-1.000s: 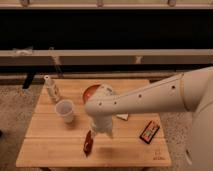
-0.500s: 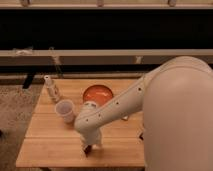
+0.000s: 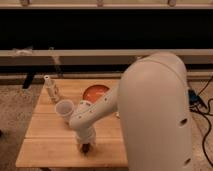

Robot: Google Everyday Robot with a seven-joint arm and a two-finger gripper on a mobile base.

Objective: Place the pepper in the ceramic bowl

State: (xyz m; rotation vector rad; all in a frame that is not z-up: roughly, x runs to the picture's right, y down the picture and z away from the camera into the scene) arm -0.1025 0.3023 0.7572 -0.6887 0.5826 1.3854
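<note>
Pepper [image 3: 87, 149] shows as a small dark red bit low on the wooden table [image 3: 40, 145], close to the front edge. The gripper [image 3: 85, 146] is right on top of it, pointing straight down at the wood. The two are so close that they look like one dark spot, but the gripper is apart, though I cannot tell if it is clamped on the pepper. The arm is big and white. Its fat round part fills the right side of the view and hides that end of the table. From there a thinner part reaches left and a little down, over the middle of the table. It then bends at a round joint and drops down to the gripper. The ceramic bowl [image 3: 95, 92] is orange and round. It sits farther back on the table, well apart from the pepper, and the arm covers its near side. A see-through white cup [image 3: 64, 109] stands just left of the arm's bend, to the left of both the bowl and the pepper. A small white bottle [image 3: 50, 87] stands upright near the back left corner.
</note>
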